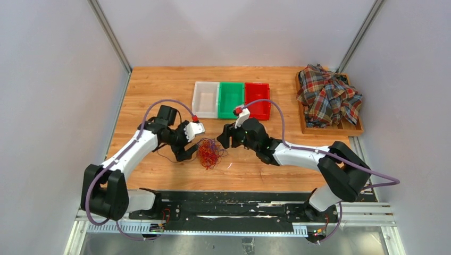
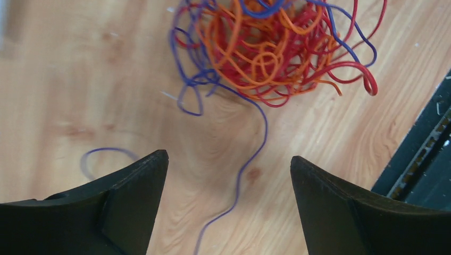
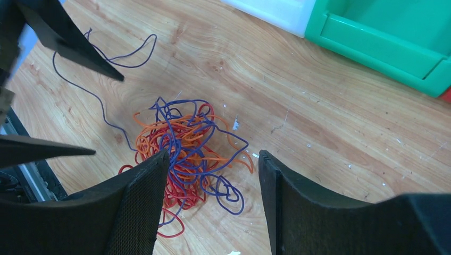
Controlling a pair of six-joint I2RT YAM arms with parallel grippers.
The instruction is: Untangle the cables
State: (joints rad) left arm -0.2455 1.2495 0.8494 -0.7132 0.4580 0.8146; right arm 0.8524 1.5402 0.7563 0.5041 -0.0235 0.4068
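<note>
From above, we see the cables point(image 1: 210, 153) as 1 small bunch on the wooden table point(image 1: 159, 85), near its front edge and between the 2 arms. This view takes in the 3 bins behind them, white point(image 1: 206, 99), green point(image 1: 231, 99) and red point(image 1: 258, 101), and the plaid cloth point(image 1: 327, 95) heaped in a wooden tray point(image 1: 332, 130) at the far right.

The wrist views give us what the overhead one cannot: separate strands of red, orange and purple. From the left wrist, 1 purple strand trails out of the bunch and runs along the table between the fingers. From the right wrist, the bunch lies just below and partly behind 1 finger, with a purple tail curving off toward the other arm's fingers.

The left gripper point(image 2: 228, 158) stands wide apart, just beside the bunch, with nothing between its fingers but bare wood and that loose strand, which it does not touch. The right gripper point(image 3: 213, 155) is parted too, above the bunch, and holds nothing.
</note>
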